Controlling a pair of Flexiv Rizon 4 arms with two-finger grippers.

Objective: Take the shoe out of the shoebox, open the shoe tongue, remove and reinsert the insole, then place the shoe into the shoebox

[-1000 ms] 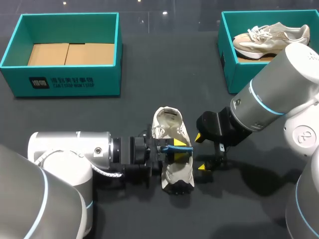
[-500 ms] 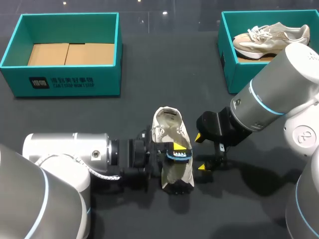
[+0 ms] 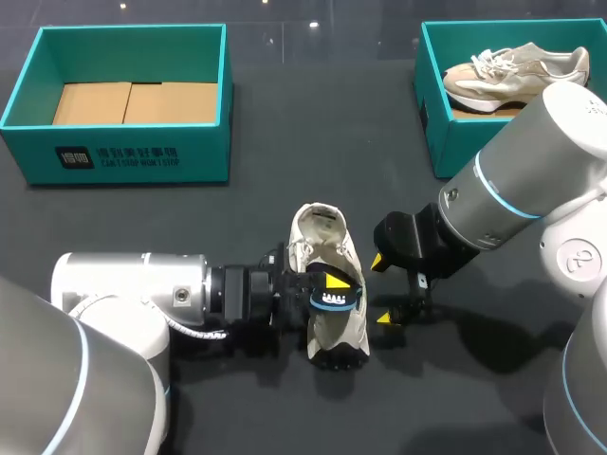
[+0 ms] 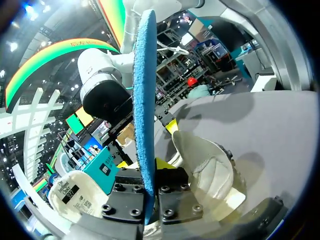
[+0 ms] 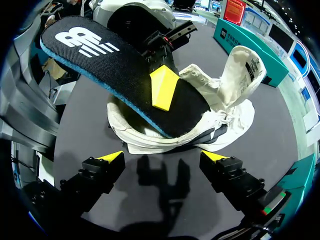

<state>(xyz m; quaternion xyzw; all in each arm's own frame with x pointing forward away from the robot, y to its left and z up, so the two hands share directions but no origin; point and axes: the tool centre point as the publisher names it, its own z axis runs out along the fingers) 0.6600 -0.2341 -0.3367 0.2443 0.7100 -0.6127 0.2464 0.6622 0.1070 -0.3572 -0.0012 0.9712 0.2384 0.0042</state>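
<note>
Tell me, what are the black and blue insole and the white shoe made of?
The insole looks like soft foam: its edge is blue and spongy-looking, and its top seems covered in matte black cloth. The shoe looks like dull off-white fabric, with stitched seams and cloth laces. Its sole may be rubber or foam, but that is hard to tell.

Black print on shoebox (image 3: pixel 133 142) front; logo on insole (image 5: pixel 120 70).
</note>
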